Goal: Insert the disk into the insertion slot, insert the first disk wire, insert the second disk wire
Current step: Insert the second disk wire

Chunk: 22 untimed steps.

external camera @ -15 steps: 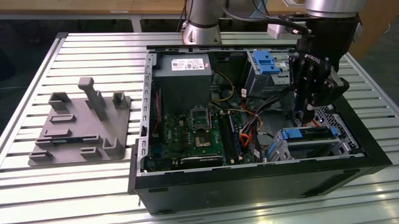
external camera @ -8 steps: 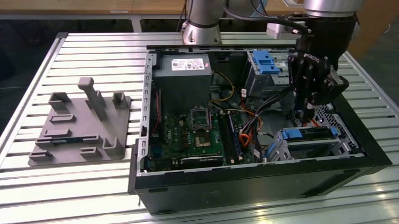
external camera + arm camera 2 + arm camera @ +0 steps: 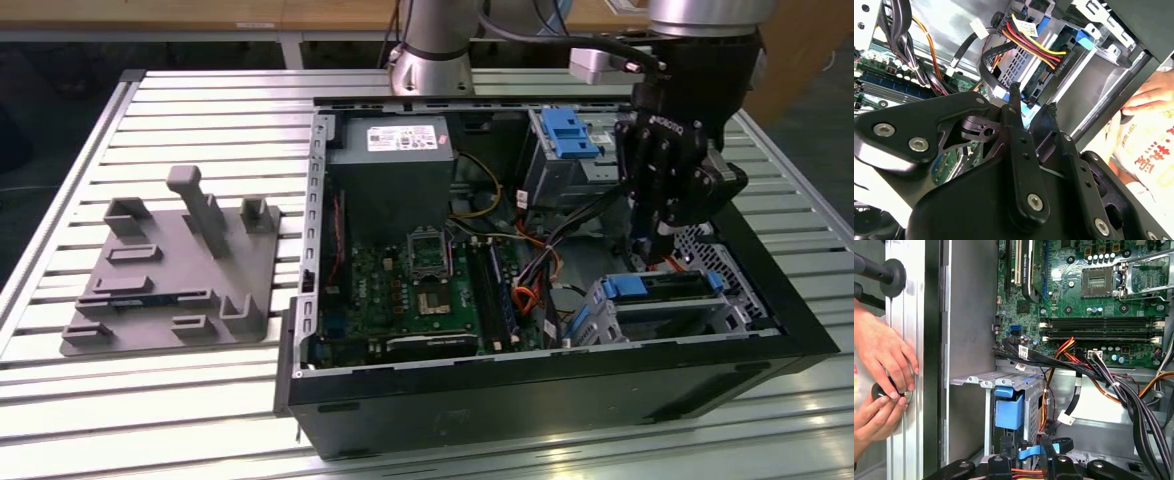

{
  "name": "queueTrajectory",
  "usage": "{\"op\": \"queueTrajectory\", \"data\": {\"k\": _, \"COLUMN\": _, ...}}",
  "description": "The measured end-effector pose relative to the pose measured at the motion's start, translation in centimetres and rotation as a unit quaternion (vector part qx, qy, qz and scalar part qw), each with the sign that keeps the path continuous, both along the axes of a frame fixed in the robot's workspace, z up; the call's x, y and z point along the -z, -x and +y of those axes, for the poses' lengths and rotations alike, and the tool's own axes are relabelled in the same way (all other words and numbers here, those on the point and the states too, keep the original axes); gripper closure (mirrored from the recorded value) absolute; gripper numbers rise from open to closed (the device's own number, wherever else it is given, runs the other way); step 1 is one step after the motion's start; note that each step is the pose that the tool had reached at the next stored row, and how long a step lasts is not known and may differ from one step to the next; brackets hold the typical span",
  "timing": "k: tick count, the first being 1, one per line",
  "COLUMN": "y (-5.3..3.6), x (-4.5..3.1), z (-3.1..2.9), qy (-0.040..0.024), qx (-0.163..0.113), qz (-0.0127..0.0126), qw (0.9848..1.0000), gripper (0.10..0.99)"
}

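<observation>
Perforated sheet-metal insertion slot (image 3: 667, 318) (blue-framed disk (image 3: 663, 288) inside)

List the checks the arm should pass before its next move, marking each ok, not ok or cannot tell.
1. Disk seated in the insertion slot: ok.
2. Red-yellow-black wire plugged into the disk: ok.
3. Gripper shut on the blue wire: ok.
4. Blue wire lined up with its socket: cannot tell.
5. Person's hands outside the case: ok.
</observation>
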<state>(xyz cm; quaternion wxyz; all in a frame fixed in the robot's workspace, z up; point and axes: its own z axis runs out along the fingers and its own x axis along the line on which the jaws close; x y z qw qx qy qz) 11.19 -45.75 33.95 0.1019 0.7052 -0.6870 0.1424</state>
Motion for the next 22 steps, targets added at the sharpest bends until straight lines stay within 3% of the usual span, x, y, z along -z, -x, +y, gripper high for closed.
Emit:
{"op": "queueTrajectory", "data": {"k": 14, "y": 0.15, "x": 0.25, "z": 0.45, "qy": 0.0050, "qx": 0.000, "qz": 0.0000, "qw": 1.0000, "gripper": 0.725}}
{"op": "queueTrajectory", "data": {"k": 15, "y": 0.15, "x": 0.26, "z": 0.46, "qy": 0.0052, "qx": 0.000, "qz": 0.0000, "qw": 1.0000, "gripper": 0.741}}
{"op": "queueTrajectory", "data": {"k": 16, "y": 0.15, "x": 0.28, "z": 0.46, "qy": 0.0053, "qx": 0.000, "qz": 0.0000, "qw": 1.0000, "gripper": 0.816}}
{"op": "queueTrajectory", "data": {"k": 22, "y": 0.15, "x": 0.37, "z": 0.45, "qy": 0.0062, "qx": 0.000, "qz": 0.0000, "qw": 1.0000, "gripper": 0.816}}
